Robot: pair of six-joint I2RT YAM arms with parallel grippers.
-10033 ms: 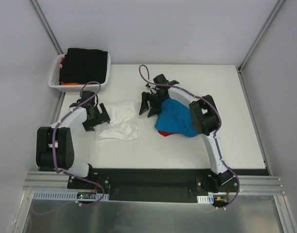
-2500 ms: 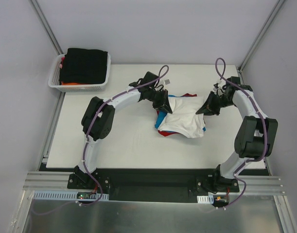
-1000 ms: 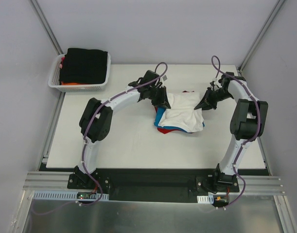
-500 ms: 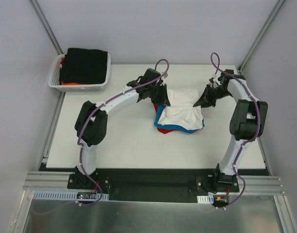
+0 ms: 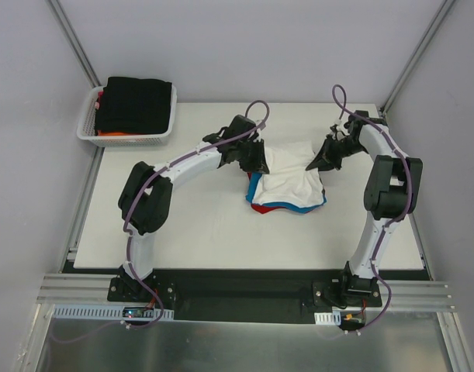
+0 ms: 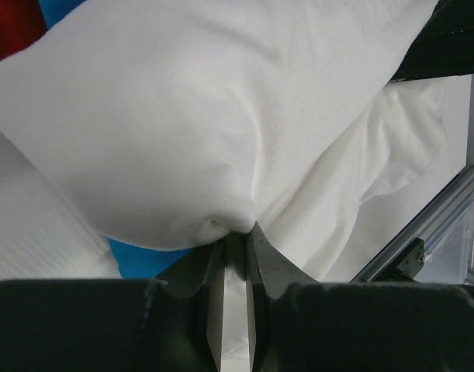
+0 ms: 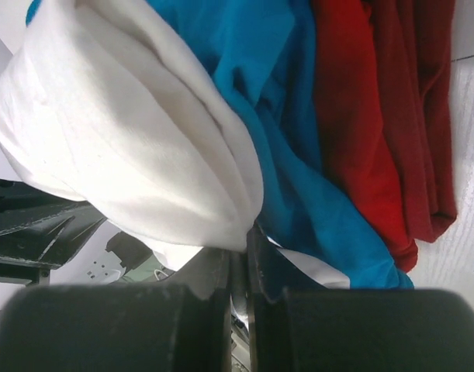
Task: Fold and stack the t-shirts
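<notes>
Two side edges of the white shirt [image 5: 293,177] are pinched, one in each closed gripper: the left gripper [image 5: 260,160] at its left end, the right gripper [image 5: 314,161] at its right. The shirt lies over the blue shirt [image 5: 254,186] and red shirt [image 5: 261,208], right of the middle of the table [image 5: 190,225]. Its held line runs side to side between the arms; the rest spreads both toward their bases and away from them, so neither arm is nearer.

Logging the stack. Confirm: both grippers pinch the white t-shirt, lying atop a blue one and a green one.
Not green: the right wrist view shows a red t-shirt at the bottom. The left gripper and right gripper do pinch the white t-shirt atop the blue t-shirt.
</notes>
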